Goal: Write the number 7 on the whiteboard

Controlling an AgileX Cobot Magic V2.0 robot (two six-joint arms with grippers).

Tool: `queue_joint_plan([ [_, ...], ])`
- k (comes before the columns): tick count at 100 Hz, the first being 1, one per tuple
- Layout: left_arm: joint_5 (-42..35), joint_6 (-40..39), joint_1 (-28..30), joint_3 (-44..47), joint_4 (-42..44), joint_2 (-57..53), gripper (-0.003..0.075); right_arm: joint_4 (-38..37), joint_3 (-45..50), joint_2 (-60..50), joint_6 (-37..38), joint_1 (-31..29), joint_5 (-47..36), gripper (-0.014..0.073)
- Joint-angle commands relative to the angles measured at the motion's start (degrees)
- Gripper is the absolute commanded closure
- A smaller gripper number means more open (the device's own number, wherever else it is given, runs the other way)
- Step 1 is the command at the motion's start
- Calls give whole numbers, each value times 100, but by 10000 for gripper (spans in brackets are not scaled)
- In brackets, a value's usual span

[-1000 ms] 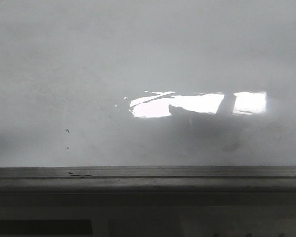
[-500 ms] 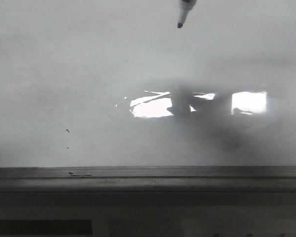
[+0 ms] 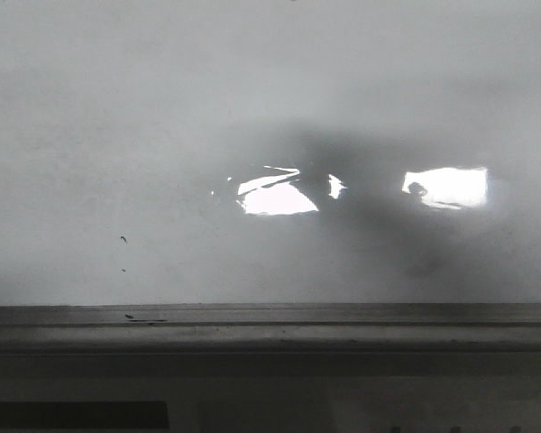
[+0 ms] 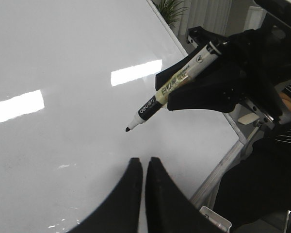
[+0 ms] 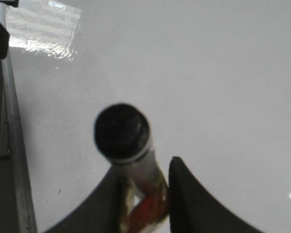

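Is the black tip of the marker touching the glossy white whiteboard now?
Apart. In the left wrist view, the marker tip hangs clear above the glossy white whiteboard.

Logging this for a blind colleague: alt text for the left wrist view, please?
The right gripper holds a black-tipped marker tilted above the blank whiteboard, tip apparently just off the surface. The left gripper sits shut and empty below.
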Motion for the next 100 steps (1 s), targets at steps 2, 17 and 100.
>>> queue_joint_plan([
  [2, 83, -55, -39, -142, -112, 5, 741, 189, -223, -63, -54, -6, 118, 644],
  [17, 83, -55, -39, -142, -112, 5, 741, 189, -223, -281, -54, -6, 123, 644],
  [100, 106, -55, -39, -142, -112, 16, 741, -2574, -171, -1117, 2151, 43, 167, 644],
])
